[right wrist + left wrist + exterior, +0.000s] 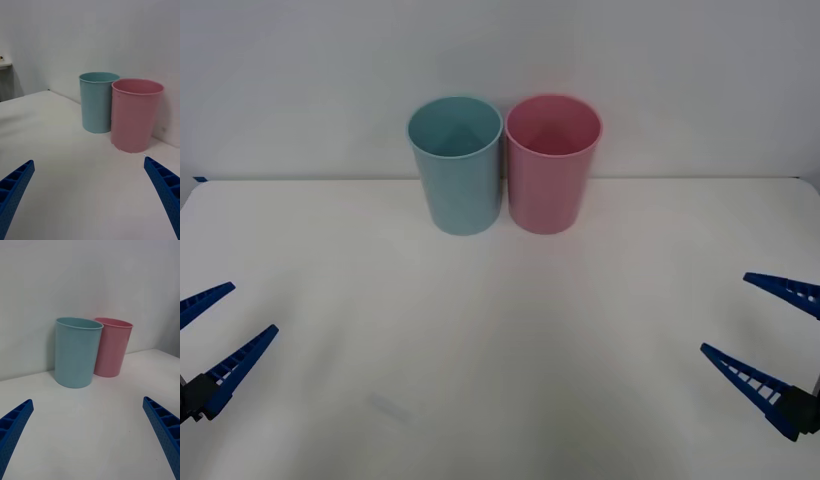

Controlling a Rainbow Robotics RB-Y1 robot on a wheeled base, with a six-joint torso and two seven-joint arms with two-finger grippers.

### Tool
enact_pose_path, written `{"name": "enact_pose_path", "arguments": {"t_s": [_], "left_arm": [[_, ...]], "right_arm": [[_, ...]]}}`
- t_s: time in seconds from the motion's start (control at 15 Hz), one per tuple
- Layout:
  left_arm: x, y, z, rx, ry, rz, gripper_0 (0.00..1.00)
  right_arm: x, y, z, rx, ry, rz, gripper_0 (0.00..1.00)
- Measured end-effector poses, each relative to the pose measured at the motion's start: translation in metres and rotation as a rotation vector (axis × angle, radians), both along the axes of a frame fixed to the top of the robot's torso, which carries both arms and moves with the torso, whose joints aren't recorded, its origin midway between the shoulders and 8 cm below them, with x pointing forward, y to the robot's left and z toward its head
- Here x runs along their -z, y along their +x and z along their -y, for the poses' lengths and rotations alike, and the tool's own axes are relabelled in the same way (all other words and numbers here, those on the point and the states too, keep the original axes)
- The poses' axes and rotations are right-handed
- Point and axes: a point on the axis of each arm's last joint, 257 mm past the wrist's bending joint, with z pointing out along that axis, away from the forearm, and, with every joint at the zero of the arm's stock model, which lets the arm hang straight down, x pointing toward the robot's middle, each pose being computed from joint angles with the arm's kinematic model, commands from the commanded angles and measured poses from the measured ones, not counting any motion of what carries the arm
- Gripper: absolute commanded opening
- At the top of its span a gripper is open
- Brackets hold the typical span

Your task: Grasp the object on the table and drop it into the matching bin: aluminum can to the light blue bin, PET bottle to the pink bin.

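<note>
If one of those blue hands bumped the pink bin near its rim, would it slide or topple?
The pink bin is tall and tapers to a narrower base, so a high push would probably tip it. It looks like thin, smooth plastic, so likely light and easily shoved. The light blue bin stands close beside it and might get knocked. Both the left hand and right hand sit far off, open.

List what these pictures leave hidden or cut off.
- Floor of the light blue bin and the pink bin: front view, hidden by their own walls and shadow, so what lies inside cannot be told.
- Left gripper and right gripper, both open: front view, bodies cut off by the picture's edges.
- Table behind the bins: hidden by the bins.
</note>
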Motion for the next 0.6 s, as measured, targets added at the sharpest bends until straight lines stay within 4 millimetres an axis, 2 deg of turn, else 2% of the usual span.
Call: {"name": "enact_pose_path", "arguments": {"t_s": [0.27, 0.6], "left_arm": [[0.0, 0.0, 0.0, 0.0, 0.0, 0.0, 1.0], [0.0, 0.0, 0.0, 0.0, 0.0, 0.0, 1.0]], "right_arm": [[0.003, -0.014, 0.019, 0.066, 0.031, -0.005, 1.0], [0.013, -0.016, 0.031, 0.102, -0.054, 0.012, 1.0]]}}
